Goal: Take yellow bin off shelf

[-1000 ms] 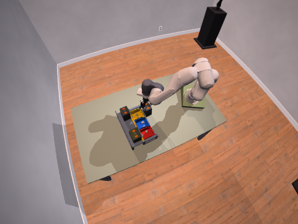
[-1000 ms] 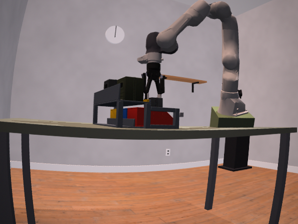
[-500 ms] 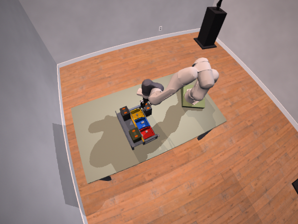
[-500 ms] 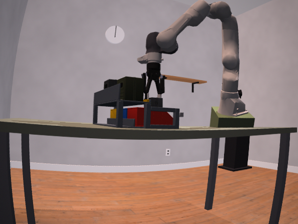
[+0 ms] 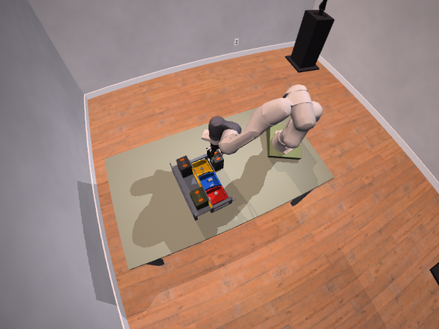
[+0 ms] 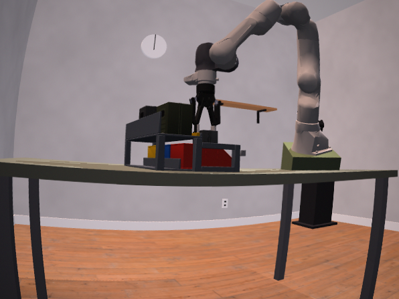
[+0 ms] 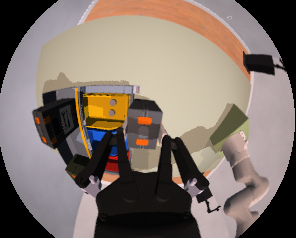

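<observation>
The yellow open bin (image 5: 204, 168) sits at the far end of the dark grey shelf (image 5: 200, 185), beside the blue bin (image 5: 207, 181) and the red bin (image 5: 216, 195). It also shows in the wrist view (image 7: 106, 108), with small parts in it. My gripper (image 6: 204, 127) points straight down at the shelf's front edge, next to the yellow bin. It is shut on a small dark box with orange marks (image 7: 143, 129), which stands just in front of the yellow bin (image 5: 217, 160). In the side view the box (image 6: 209, 136) is right under the fingers.
Two more dark boxes (image 5: 183, 165) (image 5: 199, 198) stand on the shelf's upper level behind the bins. The robot's green base block (image 5: 284, 144) stands on the table to the right. A wooden wall shelf (image 6: 246, 106) hangs behind the arm.
</observation>
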Controlling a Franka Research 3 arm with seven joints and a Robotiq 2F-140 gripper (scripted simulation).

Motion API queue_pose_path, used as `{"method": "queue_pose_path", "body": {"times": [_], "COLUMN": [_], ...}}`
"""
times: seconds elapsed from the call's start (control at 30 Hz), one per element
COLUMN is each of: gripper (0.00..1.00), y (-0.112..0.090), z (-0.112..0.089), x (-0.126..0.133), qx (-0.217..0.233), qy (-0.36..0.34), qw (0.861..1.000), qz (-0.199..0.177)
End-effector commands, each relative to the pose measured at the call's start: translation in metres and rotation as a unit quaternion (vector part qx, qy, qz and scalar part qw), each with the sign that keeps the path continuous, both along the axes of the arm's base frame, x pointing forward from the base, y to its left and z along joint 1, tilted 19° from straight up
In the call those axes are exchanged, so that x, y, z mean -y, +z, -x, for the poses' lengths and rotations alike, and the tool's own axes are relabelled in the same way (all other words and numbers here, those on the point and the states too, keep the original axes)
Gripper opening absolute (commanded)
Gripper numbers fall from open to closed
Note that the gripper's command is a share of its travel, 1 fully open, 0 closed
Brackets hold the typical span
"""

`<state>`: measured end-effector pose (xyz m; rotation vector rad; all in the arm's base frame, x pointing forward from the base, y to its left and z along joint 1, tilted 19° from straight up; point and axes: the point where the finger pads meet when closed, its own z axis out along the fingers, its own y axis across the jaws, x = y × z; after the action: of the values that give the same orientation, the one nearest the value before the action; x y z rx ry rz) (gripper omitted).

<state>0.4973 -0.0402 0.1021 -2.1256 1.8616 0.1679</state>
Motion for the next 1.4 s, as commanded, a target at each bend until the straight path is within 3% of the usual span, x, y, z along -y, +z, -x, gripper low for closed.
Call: {"method": "queue_pose_path", "body": {"times": [0.0,1.37], "gripper": [0.0,0.0], "y": [0.0067,0.0027], "z": [-0.0066,-0.0027], "x": [0.0043,0.0019], "qx": [0.008,0.003], "qy": [-0.004,-0.002], "qw": [1.0,1.0], "qz": [0.005,0.002]}}
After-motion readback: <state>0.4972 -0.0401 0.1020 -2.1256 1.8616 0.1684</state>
